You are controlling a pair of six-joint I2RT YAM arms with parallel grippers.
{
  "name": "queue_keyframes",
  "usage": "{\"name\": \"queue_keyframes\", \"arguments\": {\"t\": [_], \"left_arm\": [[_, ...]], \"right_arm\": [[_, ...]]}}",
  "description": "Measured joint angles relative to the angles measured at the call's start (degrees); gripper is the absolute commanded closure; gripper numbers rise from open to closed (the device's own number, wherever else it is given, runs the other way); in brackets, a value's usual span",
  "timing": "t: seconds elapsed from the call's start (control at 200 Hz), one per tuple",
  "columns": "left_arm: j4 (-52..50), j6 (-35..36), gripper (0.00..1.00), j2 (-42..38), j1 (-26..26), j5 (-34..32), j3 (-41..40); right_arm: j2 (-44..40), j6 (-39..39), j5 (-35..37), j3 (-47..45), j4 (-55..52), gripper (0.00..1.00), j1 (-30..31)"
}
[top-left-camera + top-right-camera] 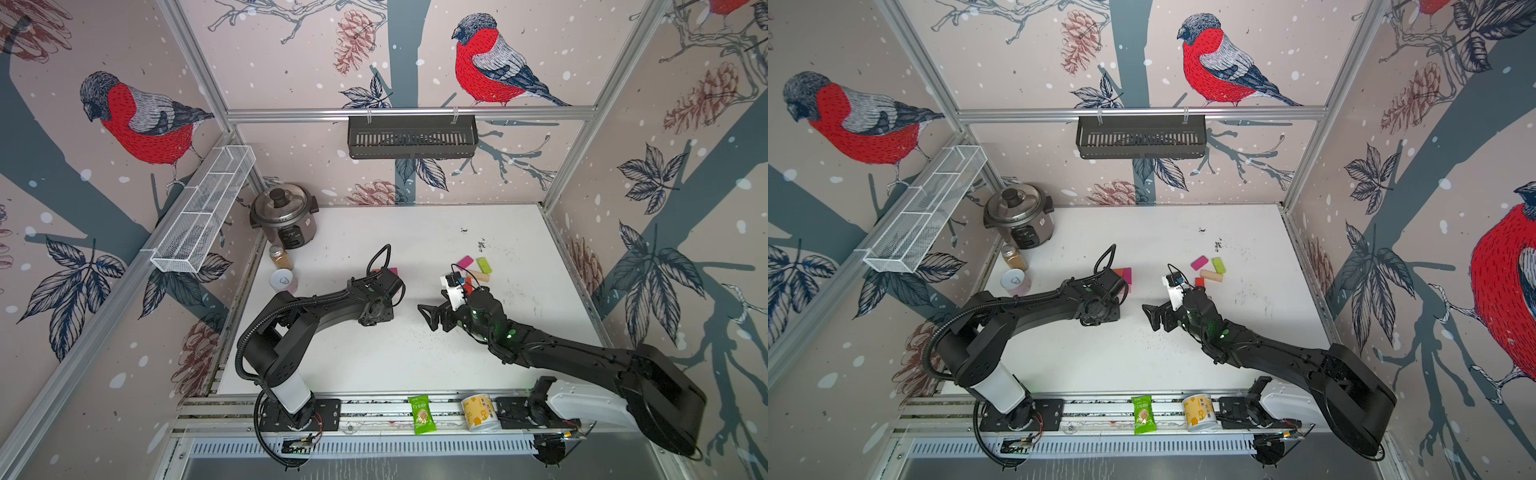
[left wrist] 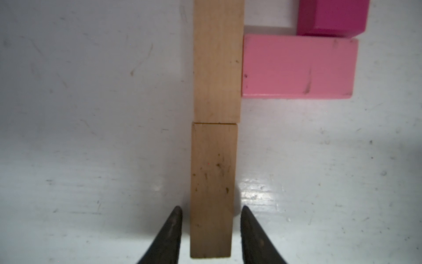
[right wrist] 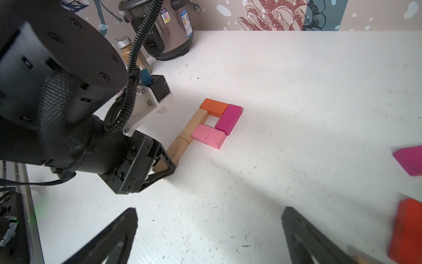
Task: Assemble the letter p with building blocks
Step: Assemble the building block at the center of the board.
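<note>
Stem: foot plain wooden bar [image 2: 212, 192] and upper plain wooden bar [image 2: 218, 61], laid end to end and touching so they read as one stroke; near mid-frame in both top views, largely hidden under the left arm
Bowl: light pink flat rectangular block [image 2: 299, 66], magenta flat rectangular block [image 2: 331, 16] and orange flat rectangular block [image 3: 214, 106], butted against the upper bar around a small square gap; the P looks complete
Left claw [image 2: 211, 208]: slightly spread, straddling the foot bar's free end with a thin gap on each side, pinching nothing
Right claw [image 1: 428, 318]: spread wide, empty, over bare white table [image 3: 296, 80]
Spares: lime green, magenta, red and plain wooden blocks, right of centre, well apart from the letter
Room: bare table all round the stem's foot; lifting straight off seems safest, since sideways drift would skew the stem
</note>
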Motion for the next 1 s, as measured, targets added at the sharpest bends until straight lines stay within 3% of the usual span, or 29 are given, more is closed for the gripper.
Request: {"name": "queue_keyframes", "arguments": {"t": [0.255, 0.425, 0.565, 1.001], "left_arm": [[0.0, 0.0, 0.38, -0.1, 0.0, 0.2, 0.0], [-0.1, 0.0, 0.23, -3.0, -0.2, 0.3, -0.1], [-0.2, 0.1, 0.03, -7.9, -0.4, 0.3, -0.9], [0.2, 3.4, 0.03, -30.3, -0.4, 0.0, -3.8]], "right_arm": [[0.1, -0.2, 0.2, 0.1, 0.0, 0.00, 0.2], [0.1, -0.2, 0.2, 0.1, 0.0, 0.00, 0.2], [0.0, -0.2, 0.4, 0.1, 0.0, 0.00, 0.2], [-0.7, -0.2, 0.9, -0.1, 0.0, 0.00, -0.3]]}}
